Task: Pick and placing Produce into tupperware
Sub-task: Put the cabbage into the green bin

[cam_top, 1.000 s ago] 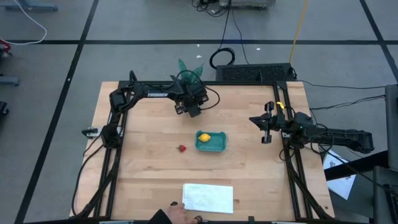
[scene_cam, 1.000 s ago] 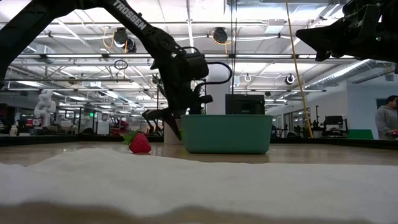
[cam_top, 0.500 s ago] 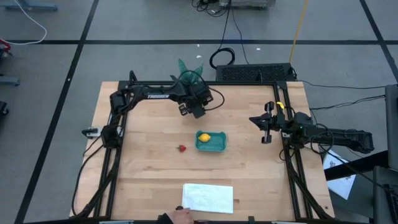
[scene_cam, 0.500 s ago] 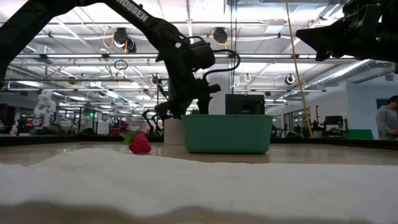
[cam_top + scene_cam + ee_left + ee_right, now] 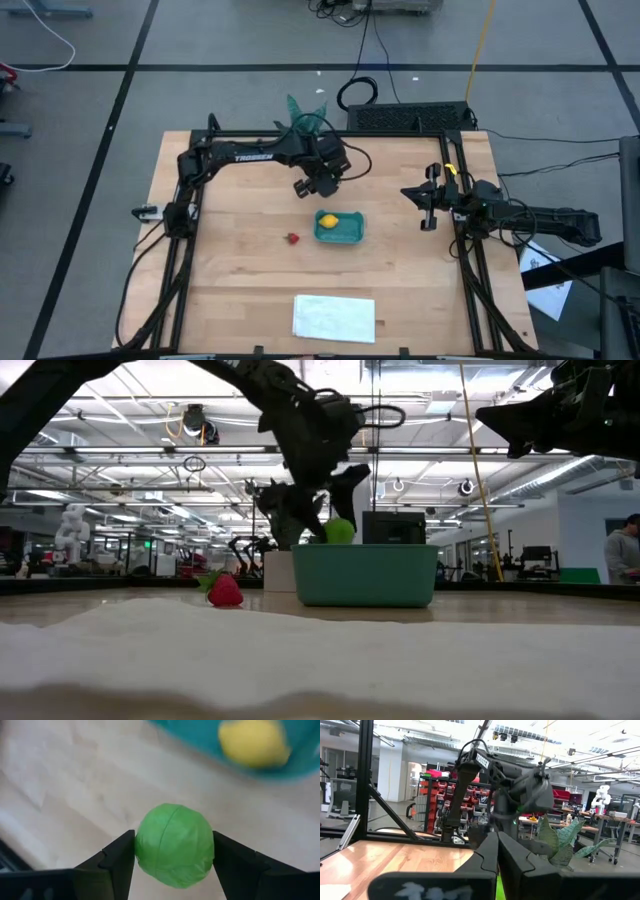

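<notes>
**Green ball held above the table, just short of the container**

The left gripper (image 5: 172, 865) is clamped on the lime-green ball (image 5: 174, 845), one dark finger pressed to each side of it. In the low view the ball (image 5: 339, 531) hangs in the air just above the rim of the teal tupperware (image 5: 365, 575), near its left end. From above, the left gripper (image 5: 318, 182) sits beside the far edge of the container (image 5: 346, 235), seemingly not yet over it, though the arm hides the ball there.

The yellow lemon (image 5: 327, 221) lies inside the tupperware, toward its left side. The red strawberry (image 5: 292, 238) rests on the bare wooden table (image 5: 240, 270), a little to the left of the container and apart from it.

The right gripper (image 5: 428, 208) waits raised near the table's right edge, its fingers (image 5: 487, 857) pressed together on nothing. A flat white sheet (image 5: 334, 318) lies at the near edge, and a potted plant (image 5: 305, 112) stands at the far edge behind the left arm.
</notes>
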You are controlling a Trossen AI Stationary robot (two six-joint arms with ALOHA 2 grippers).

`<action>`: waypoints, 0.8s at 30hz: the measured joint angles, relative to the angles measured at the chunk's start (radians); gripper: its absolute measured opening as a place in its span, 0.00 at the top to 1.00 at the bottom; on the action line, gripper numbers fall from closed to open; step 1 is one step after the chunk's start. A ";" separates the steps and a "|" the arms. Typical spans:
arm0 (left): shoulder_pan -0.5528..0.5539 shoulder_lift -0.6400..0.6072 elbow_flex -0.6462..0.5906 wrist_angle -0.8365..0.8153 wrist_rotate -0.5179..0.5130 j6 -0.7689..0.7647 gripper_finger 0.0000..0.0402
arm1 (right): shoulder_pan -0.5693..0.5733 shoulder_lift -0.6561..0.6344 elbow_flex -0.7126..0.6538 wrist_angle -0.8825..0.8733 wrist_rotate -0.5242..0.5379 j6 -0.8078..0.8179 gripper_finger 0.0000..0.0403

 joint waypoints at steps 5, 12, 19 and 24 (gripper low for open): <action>-0.016 0.000 0.077 -0.065 0.141 -0.123 0.44 | 0.000 0.000 0.000 0.001 0.000 0.000 1.00; -0.033 0.000 0.157 -0.081 0.257 -0.338 0.44 | 0.000 0.000 0.000 0.009 0.000 0.000 1.00; -0.032 0.000 0.177 -0.078 0.353 -0.530 0.44 | 0.000 0.000 0.000 0.012 0.000 0.000 1.00; -0.031 0.000 0.177 -0.076 0.413 -0.681 0.44 | 0.000 0.000 0.000 0.012 0.000 0.000 1.00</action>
